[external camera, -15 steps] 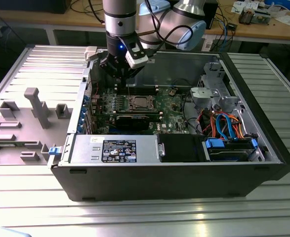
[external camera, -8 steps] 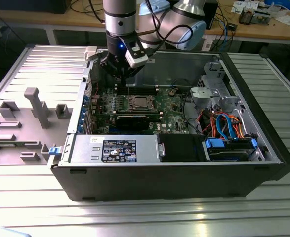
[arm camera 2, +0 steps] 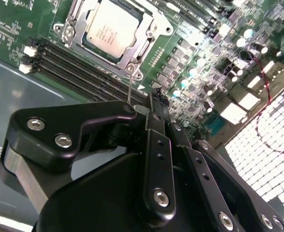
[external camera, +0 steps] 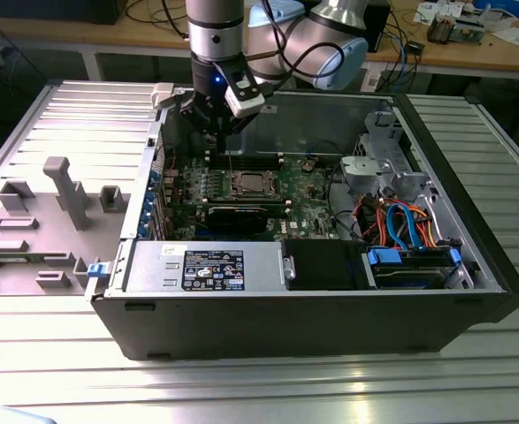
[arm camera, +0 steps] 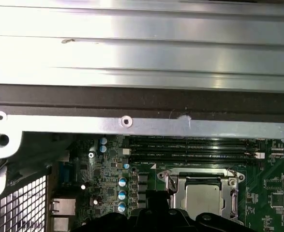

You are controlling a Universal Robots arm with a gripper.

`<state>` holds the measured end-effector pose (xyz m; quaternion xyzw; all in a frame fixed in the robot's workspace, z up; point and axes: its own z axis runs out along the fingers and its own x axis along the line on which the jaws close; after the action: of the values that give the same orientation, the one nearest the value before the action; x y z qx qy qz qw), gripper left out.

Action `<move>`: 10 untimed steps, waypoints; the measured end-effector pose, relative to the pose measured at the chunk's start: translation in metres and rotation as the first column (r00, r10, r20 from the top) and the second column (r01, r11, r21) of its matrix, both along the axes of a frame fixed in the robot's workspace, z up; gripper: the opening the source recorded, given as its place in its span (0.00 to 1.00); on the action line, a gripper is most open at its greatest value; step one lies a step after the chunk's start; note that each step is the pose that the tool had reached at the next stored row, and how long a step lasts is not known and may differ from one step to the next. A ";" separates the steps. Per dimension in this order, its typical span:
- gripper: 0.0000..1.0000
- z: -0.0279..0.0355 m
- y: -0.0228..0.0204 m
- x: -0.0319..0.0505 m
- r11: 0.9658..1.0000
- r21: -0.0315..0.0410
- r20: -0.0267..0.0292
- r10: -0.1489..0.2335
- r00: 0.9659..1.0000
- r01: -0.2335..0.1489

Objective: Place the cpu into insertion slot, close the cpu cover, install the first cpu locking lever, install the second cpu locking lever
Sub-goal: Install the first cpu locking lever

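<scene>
The cpu [arm camera 2: 108, 30] lies flat in the insertion slot [external camera: 246, 185] on the green board, its silver top facing up. The cpu cover [arm camera 2: 124, 60] is folded down around it as a silver frame. A thin wire locking lever [arm camera 2: 128, 87] stands up from the slot's corner and reaches the side of my gripper [arm camera 2: 155, 94]. The gripper's black fingers are shut with nothing between them. In the exterior view the gripper [external camera: 217, 131] hangs inside the case, just above and behind the slot. In the first wrist view the cpu [arm camera: 204, 199] sits under the cover [arm camera: 200, 175].
Long memory slots [arm camera 2: 79, 67] run beside the socket. A black graphics card [external camera: 237, 216] and the power supply [external camera: 206, 265] lie toward the front. A drive cage [external camera: 392, 177] and coloured cables [external camera: 400, 221] are on the exterior view's right. Grey fixtures [external camera: 64, 190] stand outside the case.
</scene>
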<state>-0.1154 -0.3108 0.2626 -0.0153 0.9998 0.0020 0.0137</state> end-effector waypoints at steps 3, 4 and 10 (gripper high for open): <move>0.11 -0.0009 0.0023 0.0033 1.000 0.000 0.000 0.000 1.000 0.000; 0.11 -0.0011 0.0024 0.0057 1.000 0.000 0.000 0.000 1.000 0.000; 0.11 -0.0025 0.0025 0.0193 1.000 -0.001 0.000 0.000 1.000 0.000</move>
<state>-0.0961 -0.3084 0.2600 -0.0153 0.9998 0.0015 0.0137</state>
